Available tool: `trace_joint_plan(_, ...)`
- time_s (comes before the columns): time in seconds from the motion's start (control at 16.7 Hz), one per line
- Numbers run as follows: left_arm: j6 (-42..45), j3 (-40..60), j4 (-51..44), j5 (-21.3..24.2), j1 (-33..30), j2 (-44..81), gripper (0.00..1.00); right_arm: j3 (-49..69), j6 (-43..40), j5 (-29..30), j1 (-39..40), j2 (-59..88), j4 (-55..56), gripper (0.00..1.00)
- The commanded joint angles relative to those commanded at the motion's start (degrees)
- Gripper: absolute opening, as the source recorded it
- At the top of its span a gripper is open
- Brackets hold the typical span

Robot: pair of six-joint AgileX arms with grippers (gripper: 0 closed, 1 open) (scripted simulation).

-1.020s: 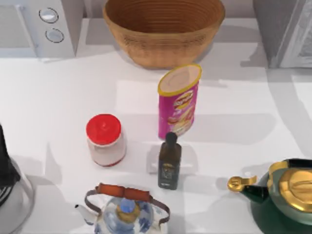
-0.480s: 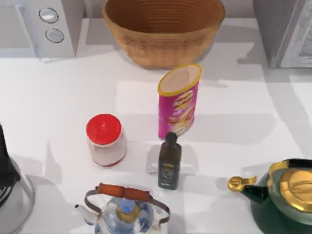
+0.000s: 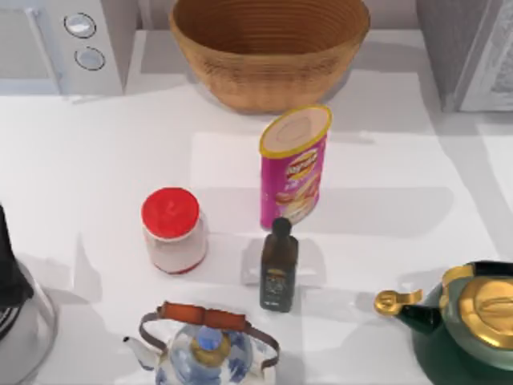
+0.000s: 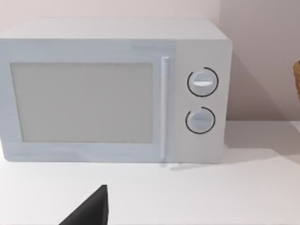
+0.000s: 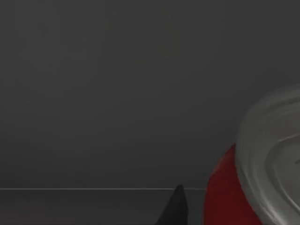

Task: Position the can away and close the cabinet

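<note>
A red can (image 5: 220,192) with a silver rimmed end lies close before the right wrist camera, against a dark grey surface with a thin pale line running along it; the dim setting reads as an enclosed space, though which compartment cannot be told. A dark fingertip (image 5: 174,208) of the right gripper pokes up just beside the can, and whether it is touching the can is unclear.

In the left wrist view a white microwave (image 4: 115,91) with two round dials stands on the white bench (image 4: 197,197), and a single dark finger (image 4: 89,211) of the left gripper juts in at the frame's edge.

From above, the bench carries a wicker basket (image 3: 268,48) at the middle of its far edge, with the microwave at the far left corner and a grey cabinet (image 3: 469,52) at the far right corner. A pink crisp tube (image 3: 293,167) stands near the centre, a dark bottle (image 3: 278,266) just in front of it, and a red-lidded jar (image 3: 173,230) to their left. Along the near edge sit a blue-and-white teapot (image 3: 207,346) and, at the right corner, a green and gold kettle (image 3: 465,321). A steel pot (image 3: 20,317) sits at the near left edge.
</note>
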Motion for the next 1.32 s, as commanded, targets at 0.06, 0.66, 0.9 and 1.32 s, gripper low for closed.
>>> trace_joint_plan(0.06,0.0,0.0,0.0,0.0,0.0,0.0,1.00,4.6,0.1,-0.3,-0.3,3.2,-1.1,0.00)
trace_joint_plan(0.66,0.0,0.0,0.0,0.0,0.0,0.0,1.00,36.2,-0.4,-2.8,-3.1,26.5,-9.2,0.00)
trace_joint_plan(0.9,0.0,0.0,0.0,0.0,0.0,0.0,1.00,36.4,-0.4,-2.8,-3.2,26.7,-9.2,0.00)
trace_joint_plan(1.32,0.0,0.0,0.0,0.0,0.0,0.0,1.00,36.4,-0.4,-2.8,-3.2,26.7,-9.2,0.45)
